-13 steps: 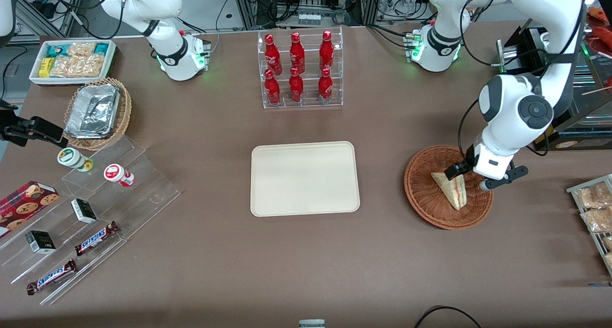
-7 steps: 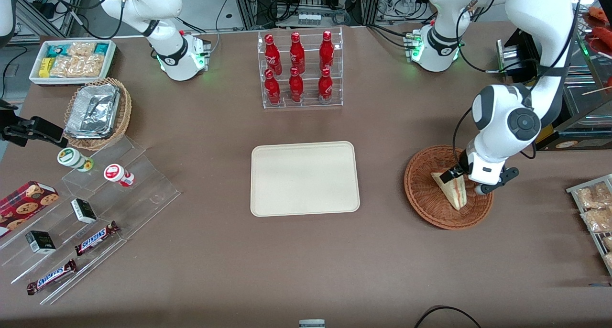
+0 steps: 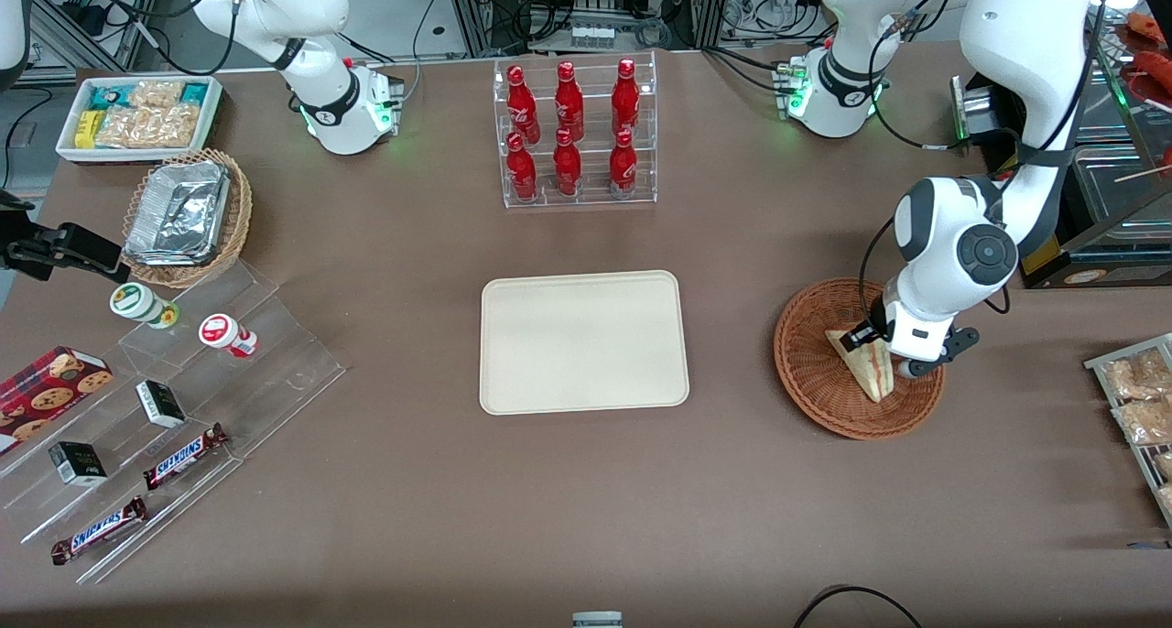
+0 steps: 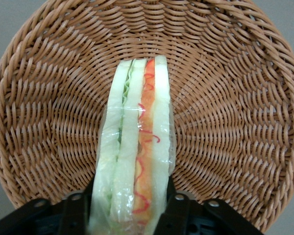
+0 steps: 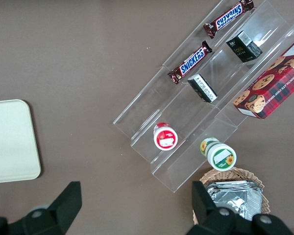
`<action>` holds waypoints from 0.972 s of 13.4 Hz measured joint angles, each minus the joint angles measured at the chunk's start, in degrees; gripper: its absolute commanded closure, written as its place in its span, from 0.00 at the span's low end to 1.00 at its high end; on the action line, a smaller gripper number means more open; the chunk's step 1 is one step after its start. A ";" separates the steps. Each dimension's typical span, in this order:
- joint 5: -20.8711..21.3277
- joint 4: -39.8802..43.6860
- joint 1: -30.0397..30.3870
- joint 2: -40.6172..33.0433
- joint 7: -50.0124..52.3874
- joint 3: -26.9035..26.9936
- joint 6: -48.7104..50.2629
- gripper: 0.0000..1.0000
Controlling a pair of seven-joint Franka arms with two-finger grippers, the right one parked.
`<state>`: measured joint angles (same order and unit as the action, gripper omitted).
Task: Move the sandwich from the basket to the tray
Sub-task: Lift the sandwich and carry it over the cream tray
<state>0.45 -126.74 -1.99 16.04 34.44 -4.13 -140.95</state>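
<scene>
Sandwich in basket, gripper jaws flanking it.

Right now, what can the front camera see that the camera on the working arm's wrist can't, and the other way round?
Of the two, only the front view shows the empty tray, the rack of red bottles, the snack shelves and the working arm itself. Only the left wrist view shows the sandwich's clear wrap and its green and red layers close up, with the gripper's fingers on either side of it. Both show the sandwich lying in the basket, with the gripper at it.
</scene>
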 measured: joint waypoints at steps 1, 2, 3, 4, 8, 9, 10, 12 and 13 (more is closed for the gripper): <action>0.34 0.14 -0.01 -0.02 0.00 0.00 0.00 1.00; 0.54 0.34 -0.02 -0.07 0.00 0.00 0.02 1.00; 0.61 0.72 -0.05 -0.25 0.00 -0.03 0.42 1.00; 0.63 1.76 -0.08 -0.54 -0.02 -0.26 2.31 1.00; 0.63 12.77 -0.74 -1.76 0.04 -5.52 18.77 1.00; 0.63 15.83 -1.87 -1.74 0.25 -6.77 21.84 1.00; 0.62 18.21 -3.61 -1.58 0.49 -7.35 23.91 1.00; 0.61 21.23 -7.76 -0.54 1.25 -7.71 25.76 1.00; 0.61 22.36 -9.98 0.70 2.34 -7.77 25.83 1.00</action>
<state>1.06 -104.38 -11.98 16.73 36.78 -11.91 -115.12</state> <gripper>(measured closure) 0.846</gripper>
